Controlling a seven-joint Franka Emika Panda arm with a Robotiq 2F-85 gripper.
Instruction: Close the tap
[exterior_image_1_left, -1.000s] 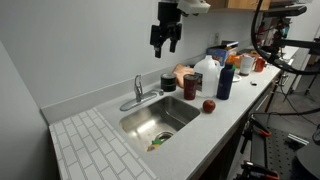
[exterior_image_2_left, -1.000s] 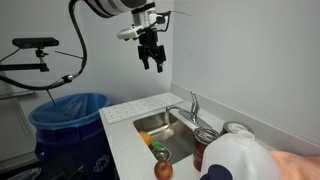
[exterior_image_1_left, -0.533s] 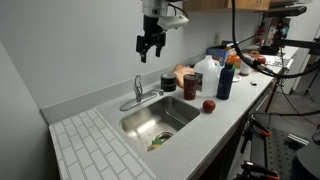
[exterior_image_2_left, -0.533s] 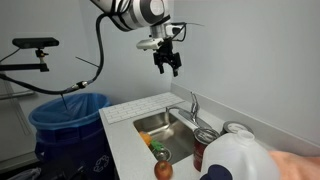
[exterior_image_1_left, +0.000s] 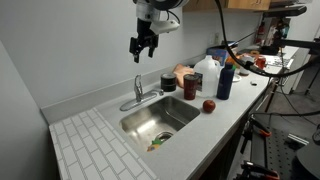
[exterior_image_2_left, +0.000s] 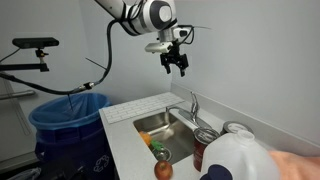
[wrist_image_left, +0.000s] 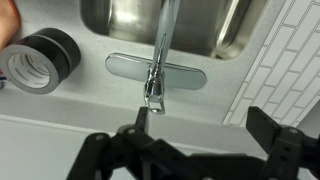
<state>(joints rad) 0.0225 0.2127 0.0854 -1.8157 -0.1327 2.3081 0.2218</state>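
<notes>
The tap is a small shiny silver faucet behind the steel sink; it also shows in the other exterior view. In the wrist view I look straight down on it: the lever sticks out from the flat base and the spout reaches over the basin. My gripper hangs well above the tap near the wall, and shows there in the other exterior view too. Its fingers are spread wide, open and empty, and touch nothing.
A black tape roll lies beside the tap base. A red can, apple, blue bottle and white jug stand on the counter. A white tiled patch lies beside the sink. A blue bin stands beyond the counter.
My gripper has moved toward the wall from over the sink to above the tap. It has stayed open. Nothing on the counter has moved.
</notes>
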